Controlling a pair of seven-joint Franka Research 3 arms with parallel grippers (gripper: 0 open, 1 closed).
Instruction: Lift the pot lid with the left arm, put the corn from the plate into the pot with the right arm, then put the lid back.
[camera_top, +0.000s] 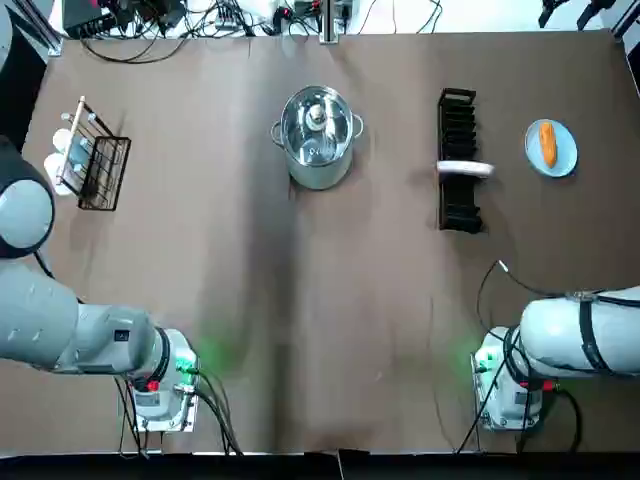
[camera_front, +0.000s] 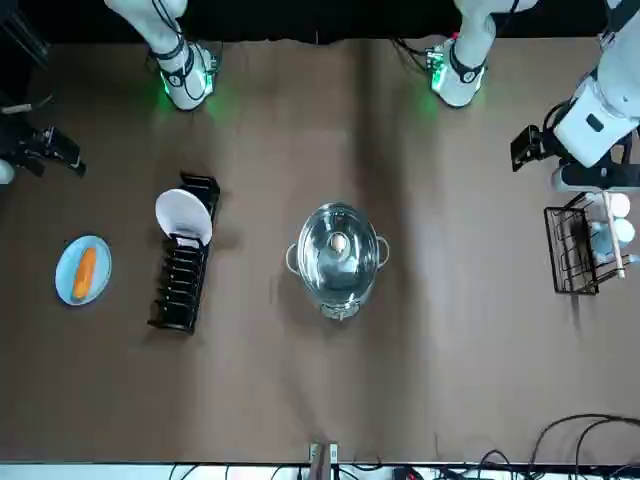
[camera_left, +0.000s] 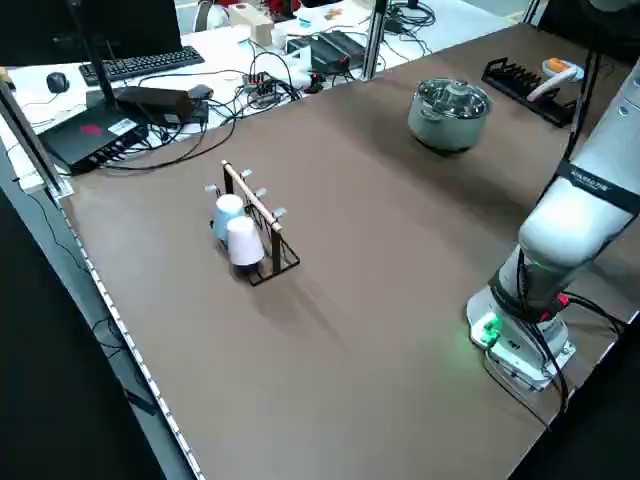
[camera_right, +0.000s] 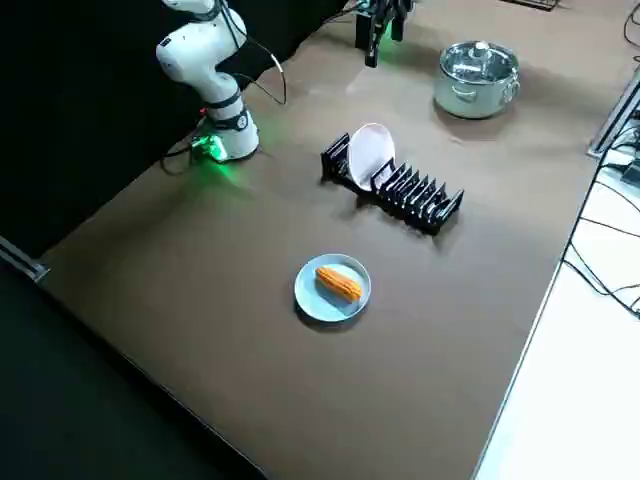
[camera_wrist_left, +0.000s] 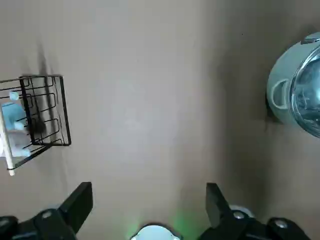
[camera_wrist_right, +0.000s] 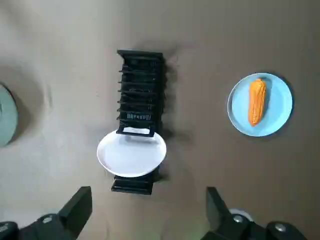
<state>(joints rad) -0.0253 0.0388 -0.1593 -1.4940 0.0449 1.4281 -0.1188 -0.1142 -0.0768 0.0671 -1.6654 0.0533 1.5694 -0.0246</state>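
Both arms raised and empty; the pot is covered and the corn is on its plate.

Reading the overhead view as a clock face centred on the desk (camera_top: 300, 300), the pot (camera_top: 318, 172) stands at 12 o'clock with its lid (camera_top: 322, 125) seated on it. The corn (camera_top: 547, 143) lies on the blue plate (camera_top: 566, 152) at 2 o'clock, well apart from the pot. Between them is the dish rack (camera_top: 460, 210), holding one white plate (camera_top: 465, 169) on edge. A wire basket (camera_top: 105, 175) with cups (camera_top: 62, 160) sits at 10 o'clock. The left gripper (camera_wrist_left: 148, 202) hangs high over the desk's 9 o'clock side, fingers spread and holding nothing. The right gripper (camera_wrist_right: 148, 202) is high over the 3 o'clock side, likewise spread and empty.
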